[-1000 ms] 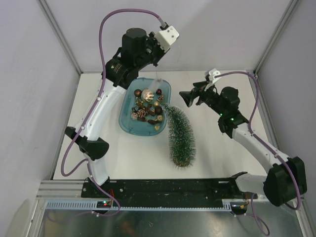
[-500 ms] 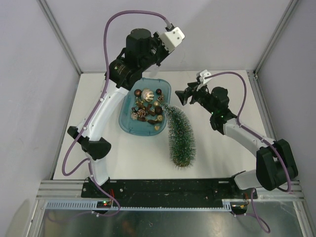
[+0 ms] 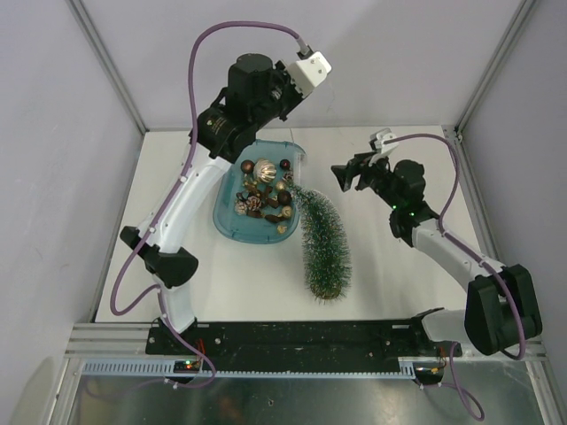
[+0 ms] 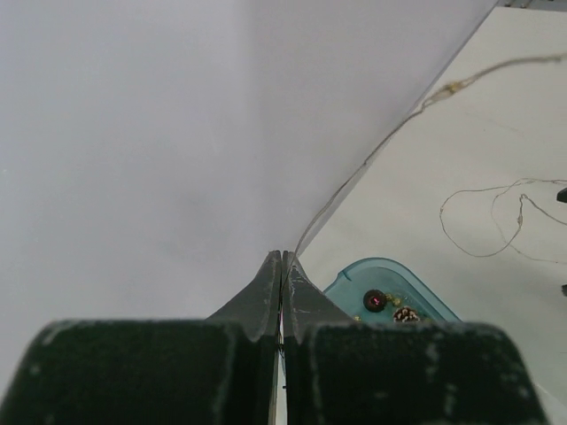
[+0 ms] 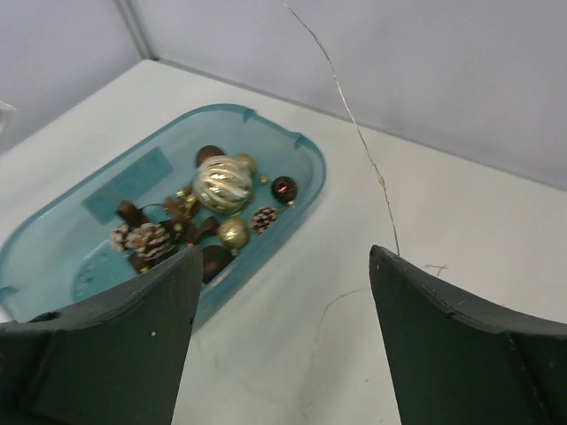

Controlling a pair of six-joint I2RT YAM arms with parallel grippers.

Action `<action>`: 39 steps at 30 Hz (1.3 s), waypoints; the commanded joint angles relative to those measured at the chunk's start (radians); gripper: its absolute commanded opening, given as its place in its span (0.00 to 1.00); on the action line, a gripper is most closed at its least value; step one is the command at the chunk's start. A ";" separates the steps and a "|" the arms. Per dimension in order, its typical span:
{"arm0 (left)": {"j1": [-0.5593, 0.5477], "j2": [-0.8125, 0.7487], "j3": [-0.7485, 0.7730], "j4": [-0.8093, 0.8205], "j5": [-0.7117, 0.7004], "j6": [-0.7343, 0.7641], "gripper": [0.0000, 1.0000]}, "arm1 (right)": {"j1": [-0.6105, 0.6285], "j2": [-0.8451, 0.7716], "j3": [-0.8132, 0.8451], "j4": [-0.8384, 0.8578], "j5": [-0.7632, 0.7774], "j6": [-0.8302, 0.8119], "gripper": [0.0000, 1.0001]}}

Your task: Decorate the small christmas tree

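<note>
Tree: the small christmas tree (image 3: pixel 324 243) lies on its side on the white surface (image 3: pixel 381 285), bare of decoration, its tip just beside the right rim of the teal tray (image 3: pixel 223 220), its round base toward the arms

Long axis: far to near, the tip leaning a little left

Right tool (image 3: pixel 340 175): released, jaws wide with nothing between them, poised near the tip; the tree lies to its left and nearer the bases

Left tool (image 4: pixel 282 258): clenched, raised high over the tray's far end, apparently pinching a thin wire string (image 4: pixel 372 152) that trails down to the surface

In the tray: ornaments and pinecones (image 5: pixel 221 184), untouched

Nearer arm: the right, as judged from overhead

What the coming move turns on: the wire hangs beyond the tip, so it must be brought nearward along the tree's length
</note>
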 commanded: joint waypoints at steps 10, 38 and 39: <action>-0.024 -0.063 -0.050 0.019 -0.002 0.019 0.00 | -0.149 -0.160 -0.031 -0.061 -0.420 0.261 0.79; -0.046 -0.189 -0.194 0.018 -0.076 0.043 0.00 | -0.016 -0.081 -0.053 -0.146 0.313 0.033 0.08; -0.045 -0.213 -0.234 0.018 -0.080 0.041 0.00 | -0.015 -0.105 -0.053 -0.148 0.341 0.025 0.05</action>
